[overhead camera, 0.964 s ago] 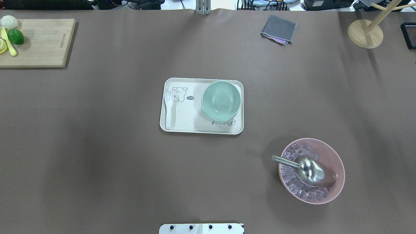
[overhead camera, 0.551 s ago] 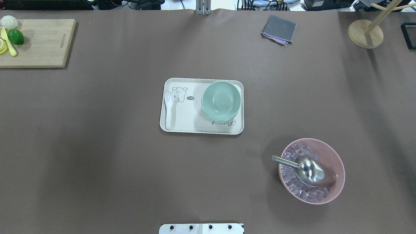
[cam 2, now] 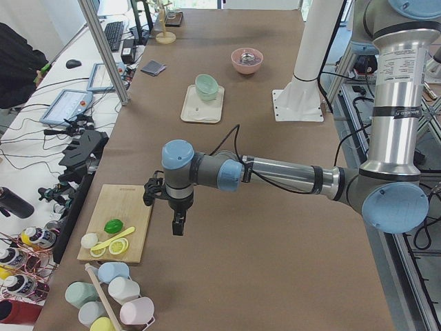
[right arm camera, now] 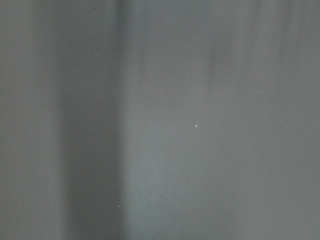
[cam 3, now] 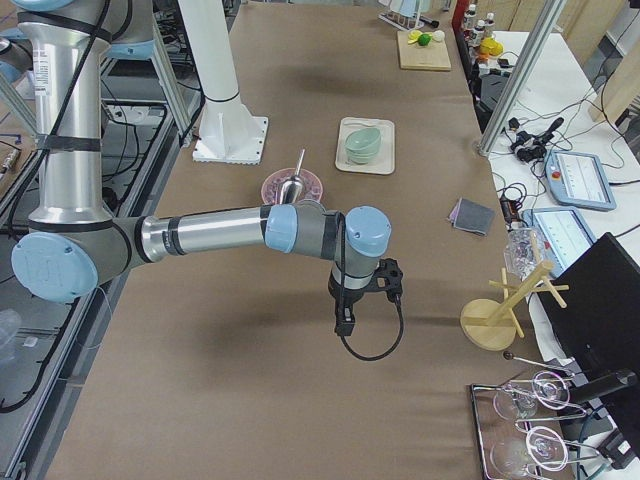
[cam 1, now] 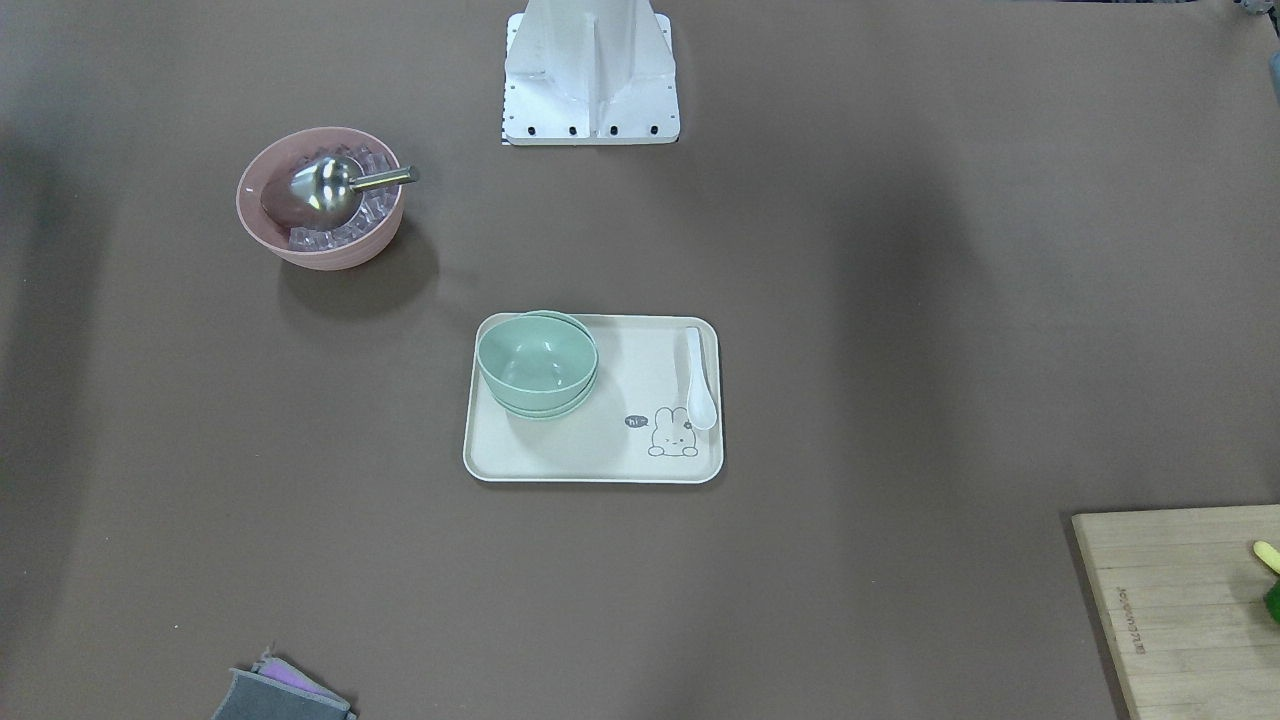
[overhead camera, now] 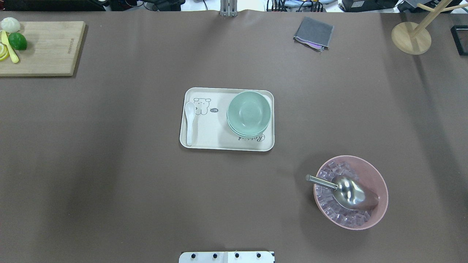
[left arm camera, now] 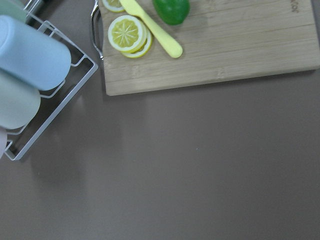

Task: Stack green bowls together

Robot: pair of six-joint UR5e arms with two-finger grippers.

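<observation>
The pale green bowls [overhead camera: 248, 113] sit nested in one stack on the right part of a cream tray [overhead camera: 208, 133], with a white spoon [overhead camera: 189, 122] at its left end. The stack also shows in the front view [cam 1: 537, 362] and in both side views [cam 2: 206, 86] [cam 3: 362, 144]. My left gripper [cam 2: 178, 226] hangs far from the tray near the cutting board, seen only in the left side view; I cannot tell if it is open. My right gripper [cam 3: 343, 325] hangs over bare table, seen only in the right side view; I cannot tell its state either.
A pink bowl [overhead camera: 350, 191] with a metal scoop and clear cubes stands right of the tray, nearer the robot. A wooden cutting board [overhead camera: 44, 47] with lime and lemon slices lies far left. A grey cloth [overhead camera: 313, 33] and a wooden stand [overhead camera: 411, 37] lie at the far edge.
</observation>
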